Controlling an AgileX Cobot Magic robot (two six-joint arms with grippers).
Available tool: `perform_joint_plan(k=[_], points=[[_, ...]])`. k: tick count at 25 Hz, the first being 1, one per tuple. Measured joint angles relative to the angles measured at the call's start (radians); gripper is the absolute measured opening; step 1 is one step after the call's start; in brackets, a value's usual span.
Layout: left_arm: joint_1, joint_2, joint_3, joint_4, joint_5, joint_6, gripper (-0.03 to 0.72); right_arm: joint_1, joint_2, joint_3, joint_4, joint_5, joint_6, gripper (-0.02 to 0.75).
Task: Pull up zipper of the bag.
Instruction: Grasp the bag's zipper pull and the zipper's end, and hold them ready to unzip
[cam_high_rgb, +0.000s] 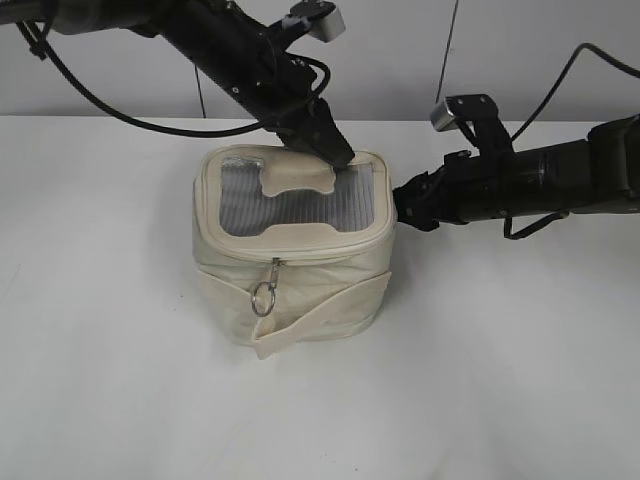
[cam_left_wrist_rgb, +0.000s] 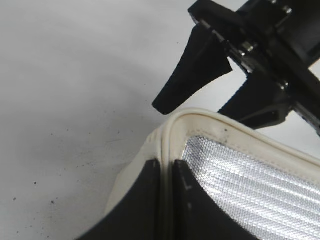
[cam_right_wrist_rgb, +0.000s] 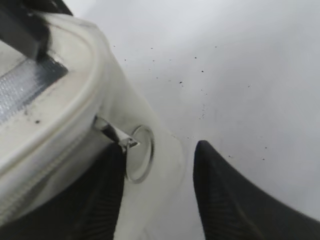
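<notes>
Left end effector (cam_high_rgb: 335, 150) pinches bag (cam_high_rgb: 290, 290) rim.

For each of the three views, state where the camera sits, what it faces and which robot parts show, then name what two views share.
Exterior view: in front of the table, looking down at a slant on the bag; both arms show.
Left wrist view: on the left arm, facing the bag's lid corner; the left gripper is pinched shut on the rim, the right gripper beyond it.
Right wrist view: on the right arm, facing the bag's side and a ring pull, between its open fingers.
Shared: both wrist views show the lid's mesh window.
</notes>
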Motion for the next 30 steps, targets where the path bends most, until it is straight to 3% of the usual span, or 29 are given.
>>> perform_joint_plan(k=[2,4,7,11,30], points=[[0.0,0.0,-0.001,0.0,0.0,0.0,0.041,0.0,0.0,0.0,0.0,0.02,-0.022,0.255],[0.0,0.0,-0.001,0.0,0.0,0.0,0.041,0.0,0.0,0.0,-0.007,0.043,-0.034,0.094],[0.0,0.0,-0.001,0.001,-0.002,0.0,0.041,-0.001,0.0,0.0,-0.03,0.041,-0.012,0.021],[-0.001,0.0,-0.001,0.003,-0.005,-0.001,0.041,-0.024,-0.014,0.024,-0.113,0.05,0.085,0.01],[-0.009,0.0,-0.001,0.009,-0.031,-0.09,0.038,-0.016,-0.383,0.419,-0.178,0.121,0.28,0.009]])
